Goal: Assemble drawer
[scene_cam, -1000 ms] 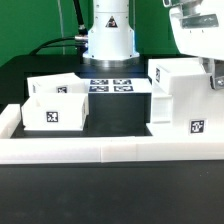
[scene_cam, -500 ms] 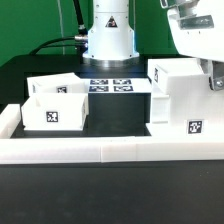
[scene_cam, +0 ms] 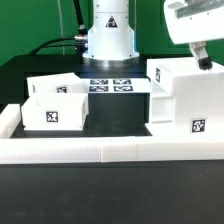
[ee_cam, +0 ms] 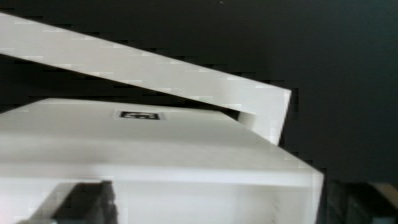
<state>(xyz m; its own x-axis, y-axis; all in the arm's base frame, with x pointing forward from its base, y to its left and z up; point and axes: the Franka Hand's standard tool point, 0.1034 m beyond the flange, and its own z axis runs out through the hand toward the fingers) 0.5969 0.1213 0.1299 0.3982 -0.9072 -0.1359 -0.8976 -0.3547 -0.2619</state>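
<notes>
The large white housing (scene_cam: 185, 100) stands at the exterior view's right, against the low white wall (scene_cam: 110, 150). It carries a tag on its front. My gripper (scene_cam: 203, 60) hangs just above its top rear edge, with the jaws apart and nothing in them. In the wrist view the housing's top (ee_cam: 160, 150) and tagged front fill the lower part. A dark finger (ee_cam: 80, 203) shows at each side of my gripper (ee_cam: 231, 203). Two white trays with tags, the front one (scene_cam: 50, 116) and the rear one (scene_cam: 60, 90), stand close together at the exterior view's left.
The marker board (scene_cam: 110, 86) lies between the trays and the housing, in front of the robot base (scene_cam: 108, 35). The low white wall runs along the front and up both sides. It shows as a white band (ee_cam: 160, 70) in the wrist view.
My gripper has risen slightly, off the housing's right side. The housing has shifted slightly to the right; the trays have not moved.
</notes>
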